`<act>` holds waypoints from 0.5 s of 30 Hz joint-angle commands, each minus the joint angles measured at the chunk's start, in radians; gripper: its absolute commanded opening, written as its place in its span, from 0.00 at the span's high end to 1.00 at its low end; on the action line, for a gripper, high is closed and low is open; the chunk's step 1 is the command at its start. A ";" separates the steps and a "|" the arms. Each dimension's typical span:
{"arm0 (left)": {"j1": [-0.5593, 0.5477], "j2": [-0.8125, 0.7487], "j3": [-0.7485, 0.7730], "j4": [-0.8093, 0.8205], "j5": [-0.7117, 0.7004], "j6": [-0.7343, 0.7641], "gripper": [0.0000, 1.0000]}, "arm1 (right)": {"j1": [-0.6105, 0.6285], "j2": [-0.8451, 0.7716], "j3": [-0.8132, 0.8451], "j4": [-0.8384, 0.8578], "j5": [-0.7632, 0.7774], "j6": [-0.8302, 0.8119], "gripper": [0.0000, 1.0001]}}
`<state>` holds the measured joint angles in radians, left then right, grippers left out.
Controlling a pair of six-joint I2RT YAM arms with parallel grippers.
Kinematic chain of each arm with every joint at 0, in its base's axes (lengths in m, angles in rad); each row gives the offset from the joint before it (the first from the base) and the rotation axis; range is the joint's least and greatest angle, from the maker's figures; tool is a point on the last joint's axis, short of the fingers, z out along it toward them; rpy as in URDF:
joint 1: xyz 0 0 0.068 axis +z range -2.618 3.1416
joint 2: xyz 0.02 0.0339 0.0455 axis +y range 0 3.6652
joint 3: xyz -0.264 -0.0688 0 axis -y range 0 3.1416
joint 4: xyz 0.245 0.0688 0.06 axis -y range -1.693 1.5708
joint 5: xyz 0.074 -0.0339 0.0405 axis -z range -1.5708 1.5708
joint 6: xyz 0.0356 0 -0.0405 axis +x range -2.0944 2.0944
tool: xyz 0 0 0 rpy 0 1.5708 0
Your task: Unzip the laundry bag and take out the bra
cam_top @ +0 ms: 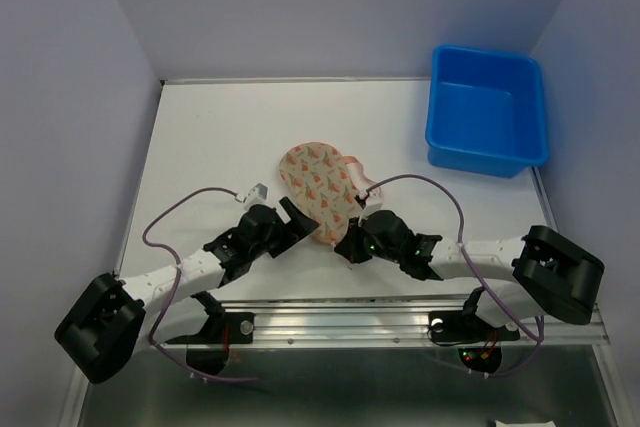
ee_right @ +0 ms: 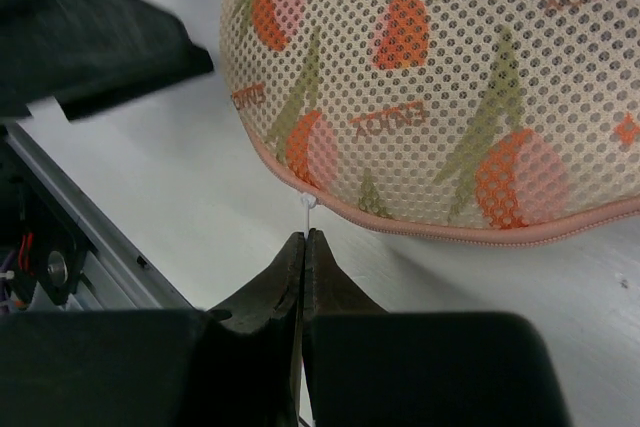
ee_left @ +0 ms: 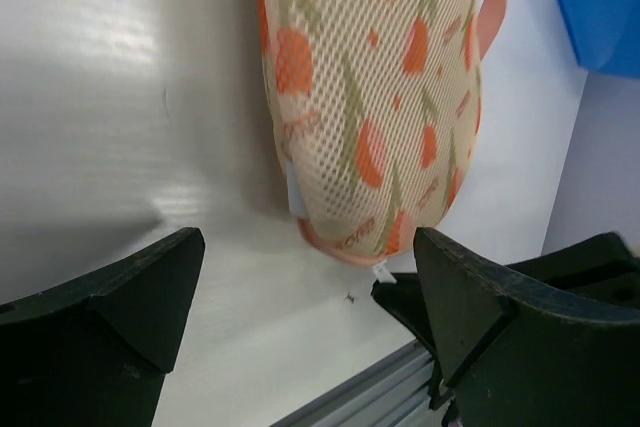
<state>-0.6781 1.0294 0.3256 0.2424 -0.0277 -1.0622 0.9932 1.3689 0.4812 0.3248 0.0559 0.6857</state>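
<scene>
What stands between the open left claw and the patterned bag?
Nothing visible. The open left gripper faces the near end of the bag, with only bare table between them. The right gripper, shut, sits at the bag's edge off to one side, not in the way.

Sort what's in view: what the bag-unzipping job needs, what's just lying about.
For the job: cream mesh laundry bag with orange-pink print and pink zip edging; left gripper; right gripper. The bra is not in sight.
Lying about: blue rectangular plastic tub; white table.
</scene>
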 commanded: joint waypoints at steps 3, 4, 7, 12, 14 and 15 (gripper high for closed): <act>-0.129 0.076 -0.039 0.138 -0.072 -0.156 0.09 | 0.016 0.035 0.054 0.109 0.036 0.026 0.99; -0.138 0.092 -0.033 0.138 -0.075 -0.160 0.12 | 0.016 0.039 0.056 0.112 0.036 0.028 0.99; -0.164 0.153 0.007 0.173 -0.095 -0.174 0.25 | 0.027 0.052 0.054 0.123 0.041 0.034 0.99; -0.173 0.179 0.036 0.170 -0.126 -0.176 0.85 | 0.027 0.027 0.019 0.128 0.061 0.049 0.99; -0.173 0.153 0.038 0.123 -0.158 -0.177 1.00 | 0.027 -0.025 -0.024 0.119 0.090 0.061 0.99; -0.172 0.143 0.036 0.107 -0.172 -0.174 1.00 | 0.027 -0.045 -0.039 0.094 0.102 0.066 0.99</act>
<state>-0.8478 1.2156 0.3340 0.3706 -0.1123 -1.2335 1.0096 1.4033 0.4870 0.3801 0.0891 0.7238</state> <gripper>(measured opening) 0.051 0.020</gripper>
